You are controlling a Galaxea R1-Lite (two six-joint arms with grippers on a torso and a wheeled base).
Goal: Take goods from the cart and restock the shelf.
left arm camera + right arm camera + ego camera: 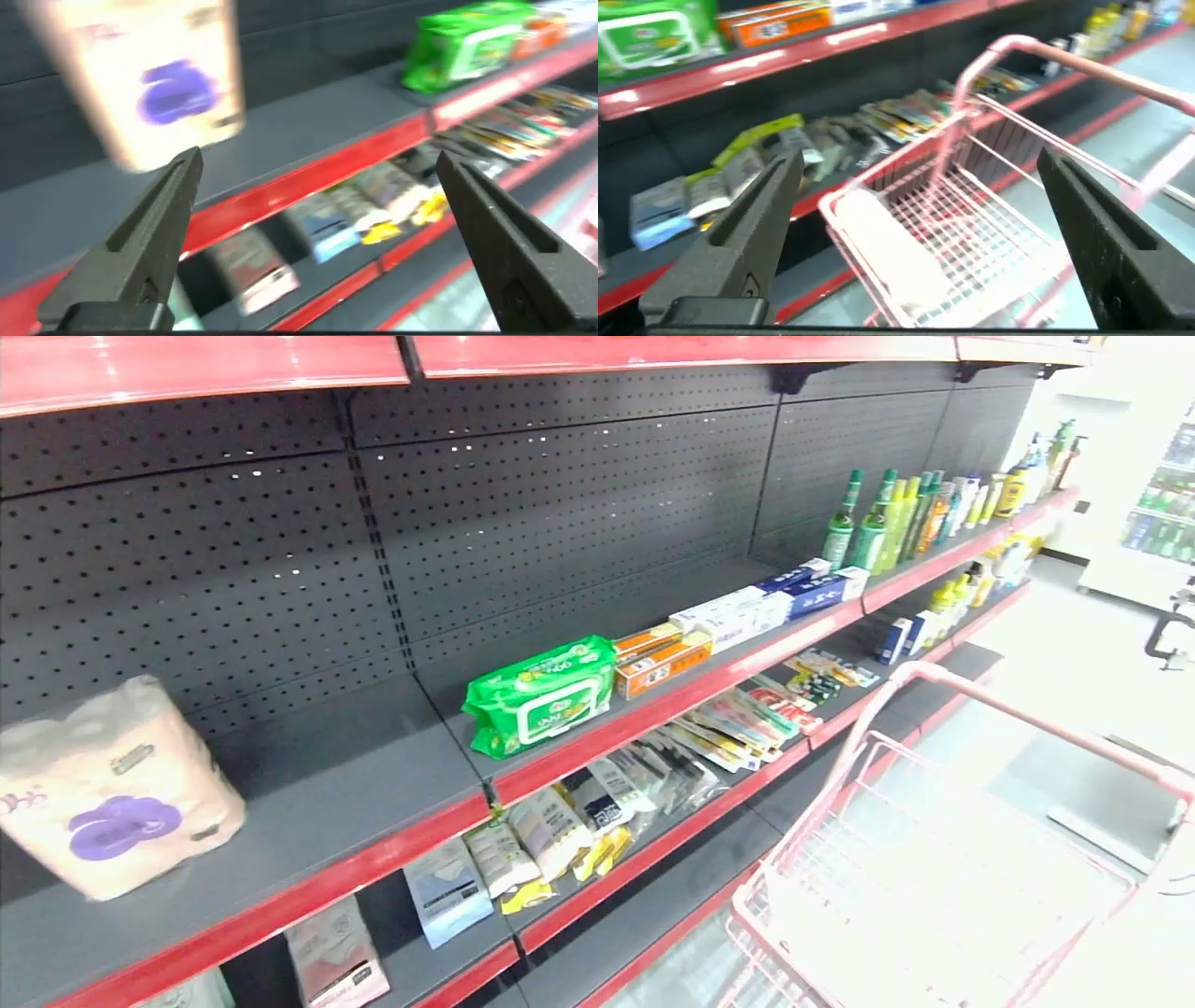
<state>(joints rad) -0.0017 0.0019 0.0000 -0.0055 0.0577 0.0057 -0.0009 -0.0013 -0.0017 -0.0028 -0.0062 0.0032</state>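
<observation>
A pink wire cart (934, 859) stands at the lower right before the shelf (373, 803); a pale pack lies on its floor (878, 238). On the grey shelf board sit a pale tissue pack (107, 784) with a purple mark at the far left and a green wipes pack (540, 695) in the middle. My left gripper (318, 243) is open, held in front of the shelf's red edge below the tissue pack (154, 79). My right gripper (920, 247) is open facing the cart (971, 215), nothing between its fingers.
Orange and white-blue boxes (738, 611) and green bottles (873, 523) line the same shelf board to the right. Sachets and toothbrush packs (597, 803) fill the lower shelf. A wide bare stretch of board lies between the tissue pack and the wipes.
</observation>
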